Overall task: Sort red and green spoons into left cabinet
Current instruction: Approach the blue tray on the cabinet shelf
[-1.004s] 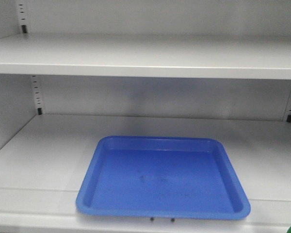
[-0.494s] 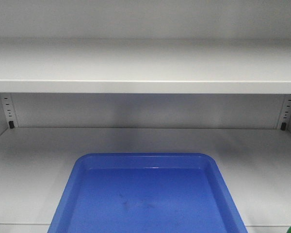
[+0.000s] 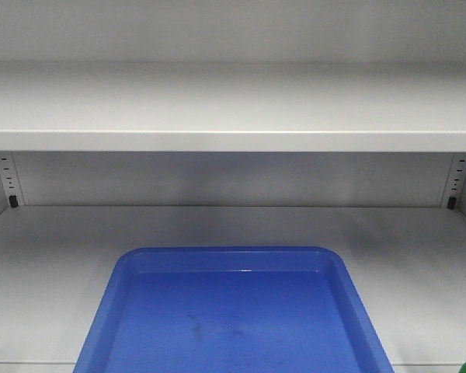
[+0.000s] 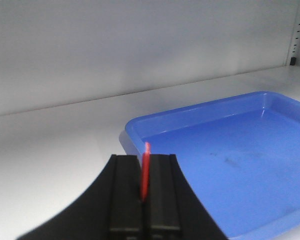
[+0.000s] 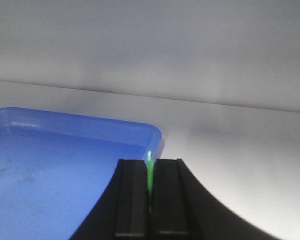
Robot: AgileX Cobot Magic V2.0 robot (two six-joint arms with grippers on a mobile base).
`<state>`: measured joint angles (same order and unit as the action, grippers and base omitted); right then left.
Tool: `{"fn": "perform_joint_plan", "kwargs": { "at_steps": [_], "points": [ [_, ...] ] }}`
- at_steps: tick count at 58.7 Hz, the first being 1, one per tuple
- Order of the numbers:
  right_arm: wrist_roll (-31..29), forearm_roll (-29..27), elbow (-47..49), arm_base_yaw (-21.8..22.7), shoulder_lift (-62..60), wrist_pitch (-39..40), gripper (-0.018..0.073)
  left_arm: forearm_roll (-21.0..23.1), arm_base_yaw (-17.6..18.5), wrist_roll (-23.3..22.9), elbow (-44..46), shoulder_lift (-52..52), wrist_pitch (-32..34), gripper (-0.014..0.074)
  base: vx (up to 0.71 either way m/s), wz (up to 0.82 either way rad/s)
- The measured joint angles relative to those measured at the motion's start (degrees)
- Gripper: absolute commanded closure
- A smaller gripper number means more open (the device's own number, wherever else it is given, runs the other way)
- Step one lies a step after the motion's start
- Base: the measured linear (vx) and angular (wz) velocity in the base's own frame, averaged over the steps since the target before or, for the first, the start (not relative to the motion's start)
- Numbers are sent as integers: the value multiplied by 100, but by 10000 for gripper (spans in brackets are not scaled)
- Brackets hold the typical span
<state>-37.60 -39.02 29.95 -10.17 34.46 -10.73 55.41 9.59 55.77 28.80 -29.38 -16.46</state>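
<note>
Cabinet: the light grey metal shelving cabinet point(image 3: 233, 109) fills my front view, with one wide shelf above, a lower shelf beneath it and slotted rails at the back corners.
Tray: a shallow blue plastic tray with rounded corners point(image 3: 233, 252) sits on the lower shelf. Nothing lies in it, and only faint scuffs mark its floor.
Left tool: my left tool point(image 4: 145, 158) is pinched almost closed on the slim bright red plastic spoon point(image 4: 145, 172), close to a corner of the tray.
Right tool: my right tool point(image 5: 150, 162) is clamped just as narrowly on the slim bright green plastic spoon point(image 5: 150, 175), by the tray's opposite corner.
Spoons: each shows only as a thin edge-on sliver standing up between the pads. Neither touches the shelf or the tray.
Done: I judge both spoons picked up and carried to the cabinet.
Left to do: lower each spoon in, most likely onto the tray, let go and draw my arms out.
</note>
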Motion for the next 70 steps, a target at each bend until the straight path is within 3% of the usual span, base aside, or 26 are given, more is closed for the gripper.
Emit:
{"fn": "perform_joint_plan", "kwargs": {
  "at_steps": [49, 59, 70],
  "points": [
    [0, -5, 0, 0, 0, 68, 564, 0, 0, 0, 0, 0, 264, 596, 0, 0],
    [-5, -5, 6, 0, 198, 601, 562, 0, 0, 0, 52, -100, 415, 596, 0, 0],
    [-10, -10, 6, 0, 757, 1020, 561, 5, 0, 127, 642, -953, 188, 596, 0, 0]
  ]
}}
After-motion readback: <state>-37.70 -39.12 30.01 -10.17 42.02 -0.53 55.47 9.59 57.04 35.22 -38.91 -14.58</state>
